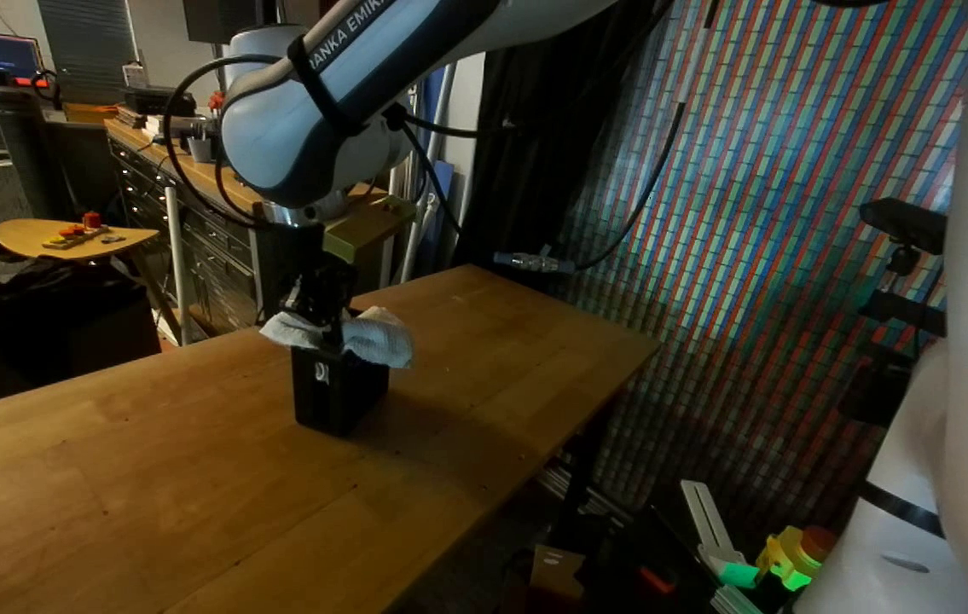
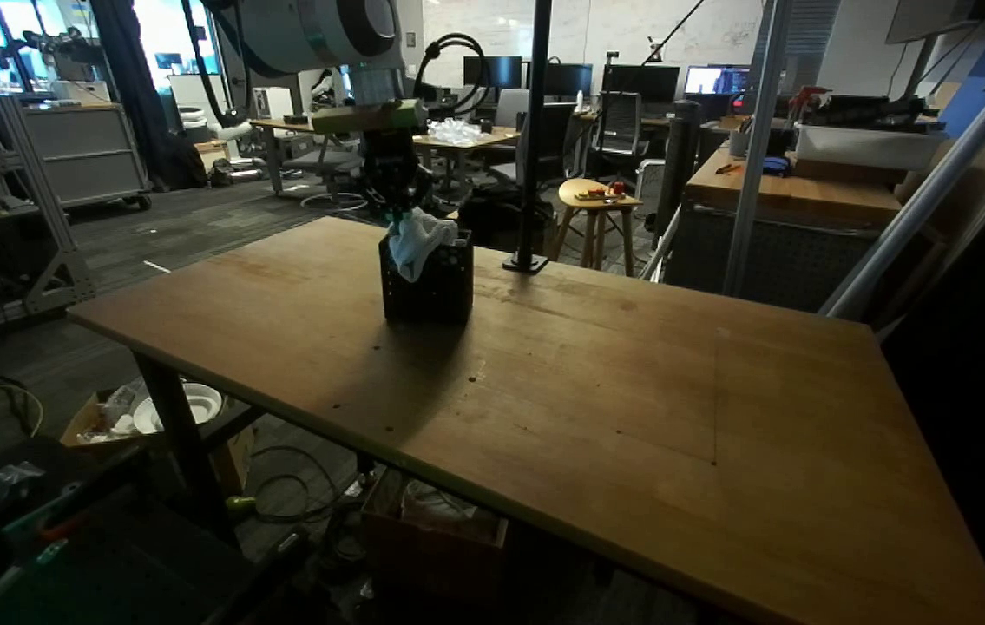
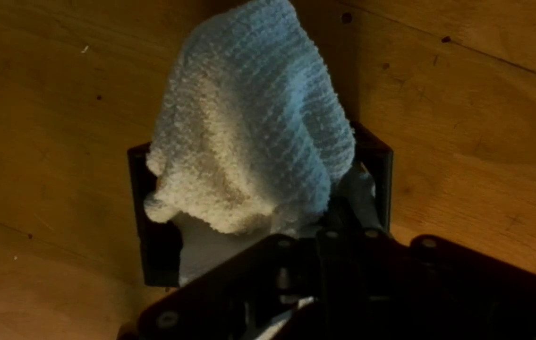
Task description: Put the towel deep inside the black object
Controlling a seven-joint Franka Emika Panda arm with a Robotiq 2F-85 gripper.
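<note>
The towel (image 1: 377, 337) is a pale, textured cloth, partly inside the black box and bulging over its rim. It also shows in an exterior view (image 2: 416, 245) hanging over a side wall, and in the wrist view (image 3: 249, 118). The black box (image 1: 313, 396) stands upright on the table; its wall also shows in an exterior view (image 2: 431, 295). My gripper (image 3: 343, 212) points down into the box opening, with cloth on both sides of its fingers. It looks shut on the towel; its fingertips are mostly hidden in the dark and the cloth.
The wooden table (image 1: 194, 477) carries the box. A black post (image 2: 527, 252) is fixed at the table's edge near the box. A stool (image 2: 596, 193) and a wooden-topped cabinet (image 2: 796, 191) stand beyond the table.
</note>
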